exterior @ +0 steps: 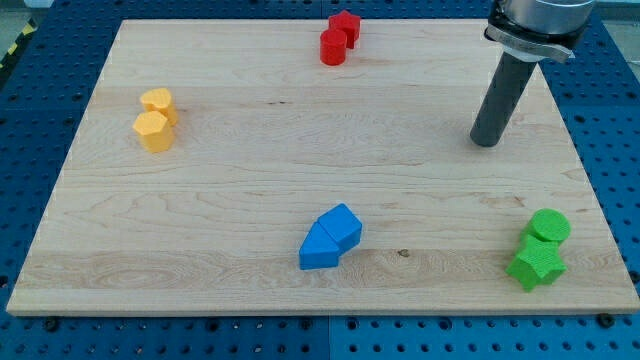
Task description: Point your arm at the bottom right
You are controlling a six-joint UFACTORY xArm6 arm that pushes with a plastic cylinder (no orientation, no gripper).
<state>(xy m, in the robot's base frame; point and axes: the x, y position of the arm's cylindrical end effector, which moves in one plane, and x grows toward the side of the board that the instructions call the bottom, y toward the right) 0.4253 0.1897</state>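
At the frame's upper left, two yellow blocks touch on the wooden board. Top centre holds a red cylinder against a red block. Lower centre, two blue blocks press together. My tip, a bare rod with nothing to open or close, rests at right, well above the green cylinder and green star block in the lower right corner.
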